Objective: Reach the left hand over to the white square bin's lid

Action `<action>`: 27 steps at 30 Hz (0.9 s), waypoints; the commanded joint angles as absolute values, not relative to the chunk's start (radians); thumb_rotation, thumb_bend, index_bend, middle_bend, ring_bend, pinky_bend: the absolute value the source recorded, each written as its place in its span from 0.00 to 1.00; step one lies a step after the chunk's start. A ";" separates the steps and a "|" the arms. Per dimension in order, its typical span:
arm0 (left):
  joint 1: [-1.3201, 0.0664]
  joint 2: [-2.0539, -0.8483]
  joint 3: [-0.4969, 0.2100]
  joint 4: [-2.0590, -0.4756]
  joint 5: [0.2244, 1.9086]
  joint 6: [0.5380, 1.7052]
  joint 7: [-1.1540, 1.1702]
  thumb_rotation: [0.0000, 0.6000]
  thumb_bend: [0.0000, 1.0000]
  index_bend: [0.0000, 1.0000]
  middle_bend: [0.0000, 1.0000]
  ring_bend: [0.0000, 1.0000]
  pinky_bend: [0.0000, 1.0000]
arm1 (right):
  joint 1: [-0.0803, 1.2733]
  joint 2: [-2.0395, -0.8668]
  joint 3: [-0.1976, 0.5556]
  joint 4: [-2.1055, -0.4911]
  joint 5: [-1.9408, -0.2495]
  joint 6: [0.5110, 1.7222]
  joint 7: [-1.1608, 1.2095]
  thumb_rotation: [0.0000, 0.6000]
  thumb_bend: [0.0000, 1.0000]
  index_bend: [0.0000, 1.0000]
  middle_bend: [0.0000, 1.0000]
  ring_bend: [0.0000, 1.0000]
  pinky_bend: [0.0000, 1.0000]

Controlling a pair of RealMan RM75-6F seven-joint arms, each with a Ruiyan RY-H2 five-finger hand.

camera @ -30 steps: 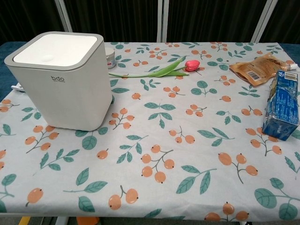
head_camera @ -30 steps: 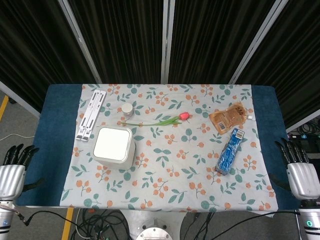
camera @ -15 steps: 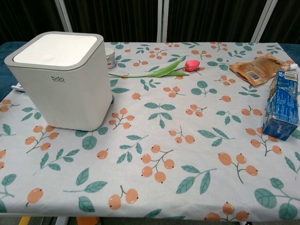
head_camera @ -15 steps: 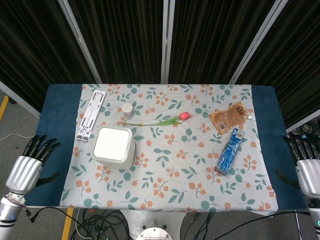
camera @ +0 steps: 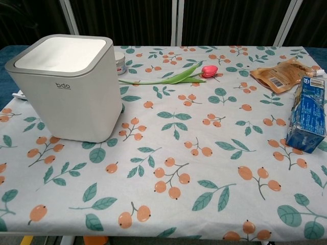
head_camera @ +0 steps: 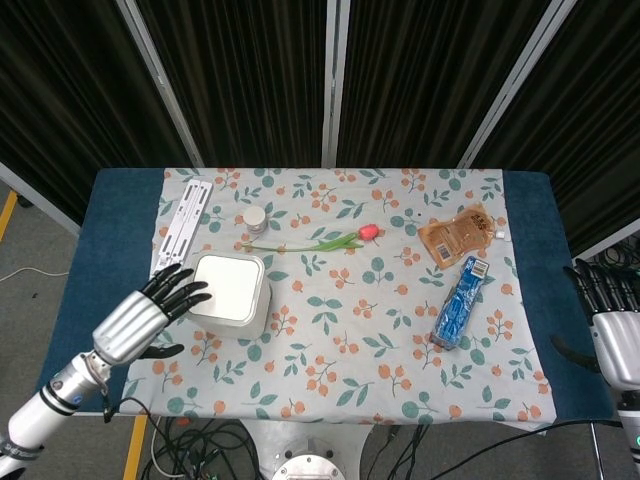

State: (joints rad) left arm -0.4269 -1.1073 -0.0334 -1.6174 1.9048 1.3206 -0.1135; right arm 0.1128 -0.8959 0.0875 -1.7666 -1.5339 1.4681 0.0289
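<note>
The white square bin (head_camera: 230,293) stands on the left part of the floral cloth, its flat white lid (camera: 61,53) closed. In the head view my left hand (head_camera: 152,311) hovers at the bin's left side, fingers spread, dark fingertips (head_camera: 196,291) over the lid's left edge; I cannot tell if they touch it. It holds nothing. My right hand (head_camera: 609,322) stays off the table's right edge, fingers apart and empty. Neither hand shows in the chest view.
A pink tulip (head_camera: 320,241) lies behind the bin, next to a small white jar (head_camera: 256,217) and a white strip-shaped object (head_camera: 182,228) at the back left. A brown pouch (head_camera: 458,234) and a blue packet (head_camera: 460,301) lie at the right.
My left hand has swung in from off the table's left edge toward the bin, its fingertips now at the lid's left edge. The right hand barely moved.
</note>
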 commanded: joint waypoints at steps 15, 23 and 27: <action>-0.533 -1.150 0.007 -1.642 1.844 1.135 -0.051 1.00 0.00 0.21 0.17 0.06 0.00 | 0.123 -0.920 0.079 -1.734 -1.523 1.440 0.051 1.00 0.12 0.00 0.00 0.00 0.00; -0.537 -1.167 0.018 -1.649 1.821 1.139 -0.028 1.00 0.00 0.23 0.19 0.10 0.01 | 0.121 -0.925 0.077 -1.721 -1.519 1.440 0.067 1.00 0.12 0.00 0.00 0.00 0.00; -0.512 -1.157 -0.004 -1.648 1.824 1.245 -0.054 0.99 0.00 0.23 0.18 0.10 0.01 | 0.118 -0.924 0.078 -1.719 -1.519 1.447 0.069 1.00 0.12 0.00 0.00 0.00 0.00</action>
